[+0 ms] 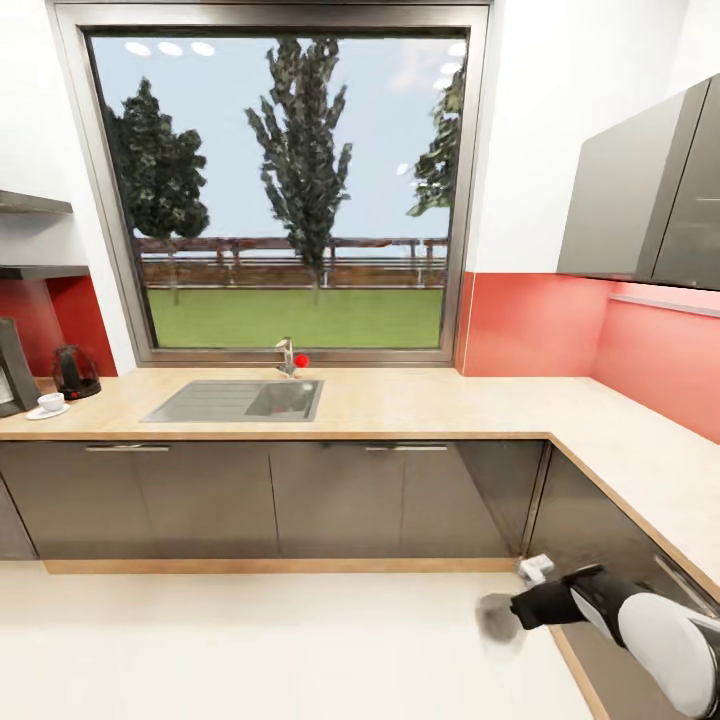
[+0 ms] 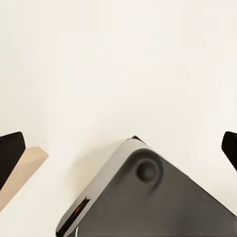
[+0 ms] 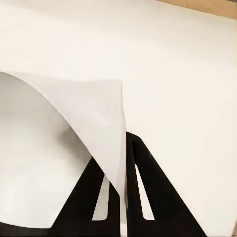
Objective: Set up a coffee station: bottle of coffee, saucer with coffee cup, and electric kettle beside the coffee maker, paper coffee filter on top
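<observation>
While in transit | right fingers (image 3: 123, 197) pinch paper coffee filter (image 3: 74, 133) | left fingers (image 2: 118, 148) apart, empty | next: reach coffee maker, cap it.

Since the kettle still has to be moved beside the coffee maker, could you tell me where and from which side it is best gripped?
Probably by its black handle. The kettle stands upright at the far left of the countertop, behind the cup on its saucer. Its domed glass body looks hard to pinch. The handle's facing is too small to tell, so choose the approach side up close, avoiding the cup.
</observation>
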{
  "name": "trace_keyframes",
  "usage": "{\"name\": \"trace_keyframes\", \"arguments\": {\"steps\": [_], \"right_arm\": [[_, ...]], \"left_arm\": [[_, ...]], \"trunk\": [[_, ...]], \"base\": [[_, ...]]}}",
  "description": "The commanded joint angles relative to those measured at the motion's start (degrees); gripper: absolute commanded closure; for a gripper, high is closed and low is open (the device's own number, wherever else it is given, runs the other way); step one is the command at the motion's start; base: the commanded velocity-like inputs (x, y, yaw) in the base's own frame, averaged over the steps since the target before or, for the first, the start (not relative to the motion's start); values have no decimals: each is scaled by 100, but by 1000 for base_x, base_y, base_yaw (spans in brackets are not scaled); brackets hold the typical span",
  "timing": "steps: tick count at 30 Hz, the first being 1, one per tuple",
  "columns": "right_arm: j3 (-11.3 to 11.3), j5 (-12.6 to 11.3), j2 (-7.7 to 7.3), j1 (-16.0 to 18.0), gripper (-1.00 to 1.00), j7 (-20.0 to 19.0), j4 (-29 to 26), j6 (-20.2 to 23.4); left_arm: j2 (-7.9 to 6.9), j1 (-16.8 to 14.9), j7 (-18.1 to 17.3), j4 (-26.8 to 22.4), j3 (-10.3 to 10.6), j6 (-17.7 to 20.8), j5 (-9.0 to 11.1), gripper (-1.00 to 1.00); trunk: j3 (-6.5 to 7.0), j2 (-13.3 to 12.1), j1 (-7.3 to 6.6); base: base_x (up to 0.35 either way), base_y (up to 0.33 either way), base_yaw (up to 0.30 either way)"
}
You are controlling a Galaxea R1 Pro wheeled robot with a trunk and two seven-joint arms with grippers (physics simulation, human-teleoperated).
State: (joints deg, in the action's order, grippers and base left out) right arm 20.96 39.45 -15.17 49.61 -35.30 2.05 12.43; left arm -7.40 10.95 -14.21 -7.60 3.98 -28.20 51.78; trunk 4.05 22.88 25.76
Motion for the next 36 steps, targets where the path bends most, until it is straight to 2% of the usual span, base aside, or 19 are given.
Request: {"name": "trace_keyframes", "arguments": {"steps": [1, 3, 4, 5, 7, 8, 10, 11, 13, 15, 17, 20, 21, 22, 25, 27, 31, 36], "right_arm": [[58, -7, 8, -146, 100, 41, 6, -30], [58, -11, 25, -446, 100, 153, 6, -198], [58, -29, 41, -875, 100, 309, 6, -461], [58, -49, 43, -966, 100, 343, 6, -519], [58, -167, 38, -1228, 100, 423, 6, -682], [58, -327, 28, -1478, 100, 472, 6, -828], [58, -465, 15, -1766, 100, 512, 6, -999], [58, -521, 13, -2017, 100, 559, 6, -1153], [58, -548, 31, -2301, 100, 717, 6, -1278], [58, -556, 52, -2549, 100, 1043, 6, -1321], [58, -560, 129, -2816, 100, 1397, 6, -1352], [58, -561, 246, -3038, 100, 1704, 6, -1363], [58, -561, 348, -3189, 100, 1875, 6, -1378], [58, -561, 408, -3270, 100, 1954, 6, -1386], [58, -561, 515, -3452, 100, 2068, 6, -1393], [58, -561, 595, -3680, 100, 2201, 6, -1427], [58, -561, 616, -3830, 100, 2265, 6, -1641], [58, -568, 589, -3941, 100, 2280, 6, -1967]], "left_arm": [[4, 3, -20, -5, 41, -10, 59, -100], [16, 3, -20, -2, 41, -10, 17, -100], [40, 3, -20, -2, 41, -10, -82, -100], [43, 3, -20, -3, 41, -10, -101, -100], [48, 3, -20, -4, 41, -10, -146, -100], [53, 3, -20, -4, 41, -10, -173, -100], [61, 3, -20, -4, 41, -10, -191, -100], [88, 3, -17, -5, 44, -10, -210, -100], [104, 3, -20, -6, 48, -7, -253, -100], [129, 3, -22, -15, 49, 2, -425, -100], [182, 3, -18, -18, 50, 12, -761, -100], [210, 3, -14, -21, 45, 20, -1079, -100], [224, 3, -11, -21, 43, 23, -1257, -100], [230, 3, -8, -23, 42, 24, -1340, -100], [225, 3, 34, -60, 37, 25, -1439, -100], [204, 3, 278, -234, 27, 29, -1461, -100], [175, 3, 812, -697, 24, 42, -1473, -100], [176, 3, 1165, -1174, 18, 100, -1482, -100]], "trunk": [[0, 3, 2], [0, 3, 2], [0, 3, 2], [0, 3, 2], [0, 3, 2], [0, 3, 2], [0, 3, 2], [0, 3, 2], [0, 3, 2], [0, 3, 2], [0, 3, 2], [0, 3, 2], [0, 3, 2], [0, 3, 2], [0, 3, 2], [0, 3, 2], [0, 3, 2], [0, 3, 2]], "base": [[0, 0, 0], [0, 0, 0], [0, 0, 0], [0, 0, 0], [0, 0, 0], [0, 0, 0], [0, 0, 0], [0, 0, 0], [0, 0, 0], [0, 0, 0], [0, 0, 0], [0, 0, 0], [0, 0, 0], [0, 0, 0], [0, 0, 0], [0, 0, 0], [0, 0, 0], [1, 0, 0]]}}
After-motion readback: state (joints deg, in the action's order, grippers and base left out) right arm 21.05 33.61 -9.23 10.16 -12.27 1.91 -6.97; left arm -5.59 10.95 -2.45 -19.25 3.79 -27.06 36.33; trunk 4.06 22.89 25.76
